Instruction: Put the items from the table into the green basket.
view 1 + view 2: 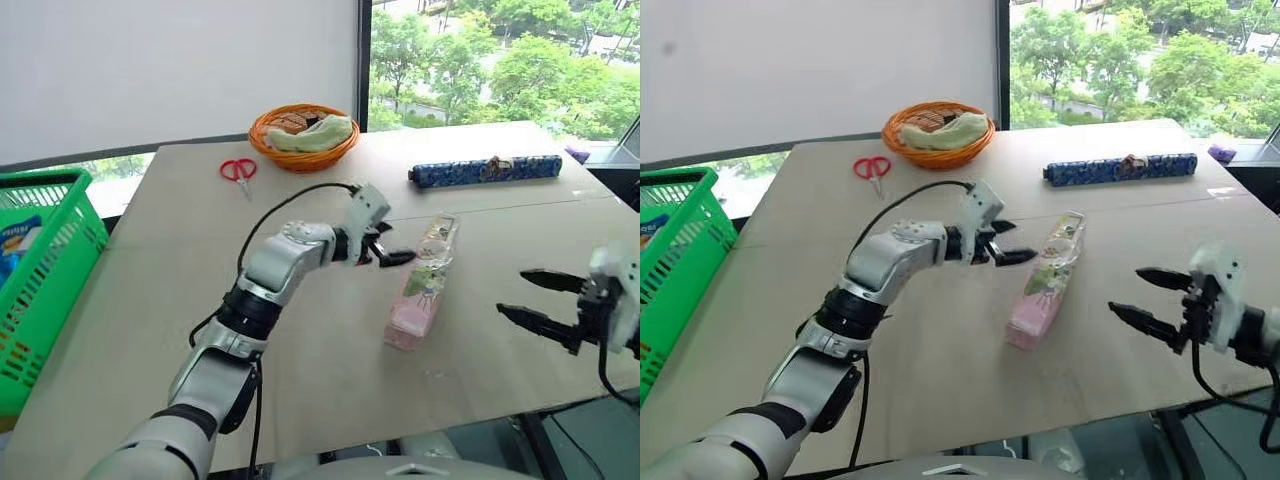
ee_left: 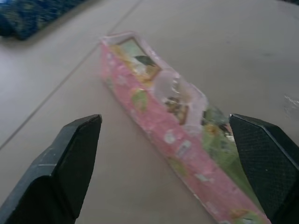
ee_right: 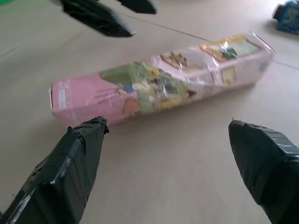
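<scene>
Left tool (image 1: 388, 250) spread wide, just beside long clear plastic pack (image 1: 424, 281) — pink base, printed scenes, crinkled film — lying flat mid-surface (image 1: 300, 340). Right tool (image 1: 540, 300) also spread, empty, well apart.

scissors (image 1: 238, 171): 1 | plastic pack (image 1: 424, 281): 1 | green basket (image 1: 40, 290): 1 | wicker bowl (image 1: 303, 136): 1

text: none legible | pack (image 3: 159, 88): printed pictures only, no readable words
</scene>
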Tool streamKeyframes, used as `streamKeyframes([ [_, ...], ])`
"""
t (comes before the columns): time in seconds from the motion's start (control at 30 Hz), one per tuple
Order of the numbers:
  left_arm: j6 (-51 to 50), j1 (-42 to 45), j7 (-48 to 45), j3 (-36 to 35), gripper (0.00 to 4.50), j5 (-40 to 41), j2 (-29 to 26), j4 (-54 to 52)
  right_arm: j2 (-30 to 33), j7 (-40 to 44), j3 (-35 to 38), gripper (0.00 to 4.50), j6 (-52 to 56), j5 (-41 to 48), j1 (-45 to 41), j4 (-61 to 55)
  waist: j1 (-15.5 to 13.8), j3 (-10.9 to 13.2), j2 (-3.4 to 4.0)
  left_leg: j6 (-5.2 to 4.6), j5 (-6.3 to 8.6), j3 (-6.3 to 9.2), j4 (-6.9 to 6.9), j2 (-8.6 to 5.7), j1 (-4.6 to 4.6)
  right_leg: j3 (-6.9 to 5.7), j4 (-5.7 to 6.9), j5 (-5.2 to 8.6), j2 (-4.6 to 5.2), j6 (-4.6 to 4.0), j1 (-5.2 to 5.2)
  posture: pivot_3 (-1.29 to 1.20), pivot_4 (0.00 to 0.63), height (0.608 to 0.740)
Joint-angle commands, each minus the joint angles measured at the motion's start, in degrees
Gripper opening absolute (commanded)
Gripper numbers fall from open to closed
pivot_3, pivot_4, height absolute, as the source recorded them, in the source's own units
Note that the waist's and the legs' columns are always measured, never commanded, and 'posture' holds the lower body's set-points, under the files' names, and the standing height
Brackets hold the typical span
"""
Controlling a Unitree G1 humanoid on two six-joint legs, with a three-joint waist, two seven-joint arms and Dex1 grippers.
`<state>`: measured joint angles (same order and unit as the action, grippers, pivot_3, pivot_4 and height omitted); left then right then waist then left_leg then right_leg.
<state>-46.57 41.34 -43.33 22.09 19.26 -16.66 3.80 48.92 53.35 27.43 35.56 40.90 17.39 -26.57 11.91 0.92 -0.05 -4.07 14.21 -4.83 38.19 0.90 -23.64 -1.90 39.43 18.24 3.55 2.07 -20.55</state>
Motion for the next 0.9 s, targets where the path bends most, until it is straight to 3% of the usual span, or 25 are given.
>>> streamKeyframes([
  [0.03, -3.22, 2.16, 1.18, 1.68, 4.47, -2.23, 1.11, 0.48, -2.61, -1.68, 5.11, 4.50, -1.24, 0.24, 4.61, -5.40, 0.76, 0.01, 0.12, -0.01, 0.01, 0.00, 0.10, 0.00, 0.01, 0.03, 0.05, 0.01, -0.02, 0.02, 0.02, -0.48, 0.000, 0.740],
  [0.3, -12.37, 3.73, 7.29, 5.63, 4.47, -7.37, 5.27, 4.45, -10.59, -6.83, 8.43, 4.50, -2.68, 0.77, 12.55, -12.74, 5.74, 0.14, -0.08, -0.08, 0.09, -0.05, 0.22, -0.04, 0.50, 0.25, -0.03, 0.06, -0.01, 0.21, 0.56, -0.55, 0.000, 0.740],
  [0.5, -16.84, 2.12, 9.68, 5.27, 4.47, -8.35, 6.23, 4.36, -11.55, -8.10, 7.88, 4.50, -3.38, -0.30, 14.02, -13.75, 9.26, 0.16, -0.12, -0.12, 0.16, 0.05, 0.02, -0.04, 0.85, 0.18, -0.46, 0.06, 0.00, 0.24, 1.05, -0.55, 0.000, 0.740],
  [0.63, -17.74, 1.22, 12.29, 2.01, 3.31, -8.61, 7.06, 4.74, -11.21, -8.29, 6.93, 4.50, -4.10, -1.27, 13.52, -13.27, 10.30, 0.19, -0.18, 0.07, 0.28, 0.07, 0.02, -0.04, 0.91, 0.16, -0.52, 0.04, 0.05, 0.29, 1.08, -0.55, 0.000, 0.740],
  [0.83, -17.61, 0.46, 14.45, -0.87, 0.47, -8.87, 7.93, 4.03, -10.62, -7.95, 5.55, 4.50, -4.42, -1.73, 11.53, -12.31, 11.25, 0.20, -0.20, 0.12, 0.30, 0.09, 0.02, -0.04, 0.95, 0.13, -0.54, 0.03, 0.07, 0.33, 1.12, -0.53, 0.000, 0.740],
  [0.87, -17.24, 0.63, 14.97, -2.09, 0.12, -8.65, 8.45, 4.23, -10.42, -7.83, 5.33, 4.50, -4.47, -1.79, 11.11, -12.08, 11.19, 0.20, -0.21, 0.12, 0.31, 0.09, 0.02, -0.05, 0.96, 0.13, -0.55, 0.02, 0.08, 0.34, 1.13, -0.53, 0.000, 0.740],
  [0.9, -16.28, 0.97, 15.67, -3.31, 0.04, -8.71, 8.92, 4.64, -10.22, -7.77, 5.08, 4.50, -4.46, -1.79, 10.58, -11.87, 11.11, 0.21, -0.22, 0.12, 0.31, 0.10, 0.02, -0.06, 0.96, 0.12, -0.55, 0.01, 0.10, 0.36, 1.14, -0.53, 0.000, 0.740],
])
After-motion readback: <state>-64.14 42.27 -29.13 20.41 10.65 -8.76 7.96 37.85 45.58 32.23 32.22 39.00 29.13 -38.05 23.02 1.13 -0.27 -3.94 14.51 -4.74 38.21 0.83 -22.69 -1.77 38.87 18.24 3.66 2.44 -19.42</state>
